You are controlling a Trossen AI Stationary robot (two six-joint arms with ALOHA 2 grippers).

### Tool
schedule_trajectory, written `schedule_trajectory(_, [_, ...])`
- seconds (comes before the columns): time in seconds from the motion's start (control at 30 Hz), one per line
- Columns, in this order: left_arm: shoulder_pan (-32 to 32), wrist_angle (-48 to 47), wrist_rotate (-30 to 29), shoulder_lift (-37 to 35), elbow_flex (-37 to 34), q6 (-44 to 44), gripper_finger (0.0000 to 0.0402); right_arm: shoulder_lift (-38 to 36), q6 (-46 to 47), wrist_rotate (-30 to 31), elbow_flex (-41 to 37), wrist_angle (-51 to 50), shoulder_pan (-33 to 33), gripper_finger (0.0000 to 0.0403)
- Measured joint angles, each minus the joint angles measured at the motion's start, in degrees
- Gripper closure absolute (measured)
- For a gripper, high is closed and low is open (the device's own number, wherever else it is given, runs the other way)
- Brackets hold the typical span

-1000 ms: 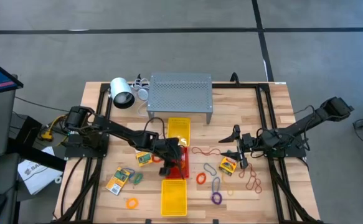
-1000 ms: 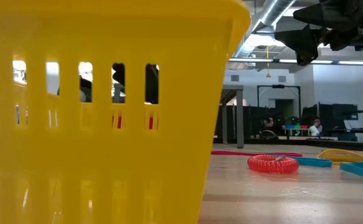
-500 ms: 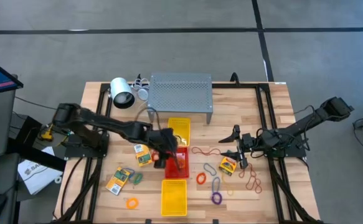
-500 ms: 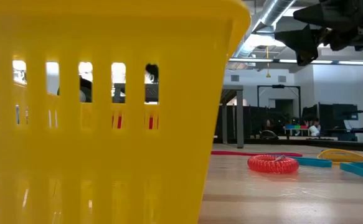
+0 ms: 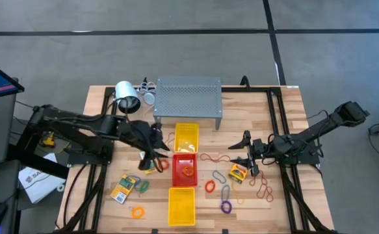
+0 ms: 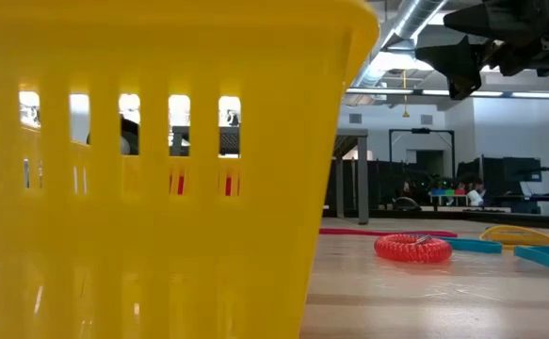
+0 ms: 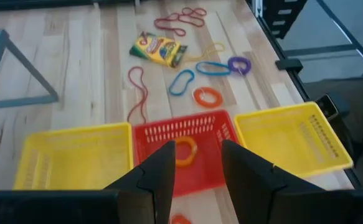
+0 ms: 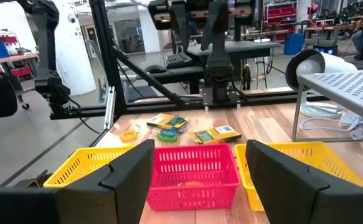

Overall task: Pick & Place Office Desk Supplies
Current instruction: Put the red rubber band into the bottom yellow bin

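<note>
My left gripper [image 5: 156, 155] hangs open above the table, left of the red tray [image 5: 176, 179]. Nothing is between its fingers [image 7: 197, 171]. An orange ring [image 7: 185, 151] lies on the floor of the red tray. My right gripper [image 5: 245, 156] waits open and level at the table's right, pointing at the trays [image 8: 197, 177]. Card packets lie flat on the wood [image 5: 238, 171], [image 5: 125, 188], [image 5: 150, 166]. Loose loops lie right of the trays: an orange ring [image 5: 210, 186], a purple one [image 5: 226, 207], blue loops [image 5: 218, 175] and red bands [image 5: 264, 188].
Yellow trays stand on the far side [image 5: 186, 136] and the near side [image 5: 181, 205] of the red one. A grey perforated shelf [image 5: 188, 97] and a white cylinder [image 5: 127, 97] stand at the back. An orange ring [image 5: 138, 212] lies near the front left. The near yellow tray [image 6: 161, 169] fills most of the low view.
My left gripper has risen from over the red tray and drawn back toward the table's left edge, tipping less steeply down. The orange ring stays on the tray floor. My right arm has kept still.
</note>
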Motion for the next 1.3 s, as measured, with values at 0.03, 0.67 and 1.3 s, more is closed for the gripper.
schedule_trajectory(0.03, [0.00, -0.53, -0.02, -0.55, 0.00, -0.01, 0.0275, 0.01, -0.01, 0.00, 0.00, -0.03, 0.00, 0.0154])
schedule_trajectory(0.67, [0.23, -4.47, -0.47, -1.96, -3.36, -1.68, 0.0275, 0.01, -0.01, 0.01, 0.00, -0.38, 0.00, 0.0154])
schedule_trajectory(1.3, [4.86, 7.87, -7.60, -1.95, -22.27, -1.40, 0.0275, 0.02, 0.43, 0.18, 0.00, -0.51, -1.60, 0.0154])
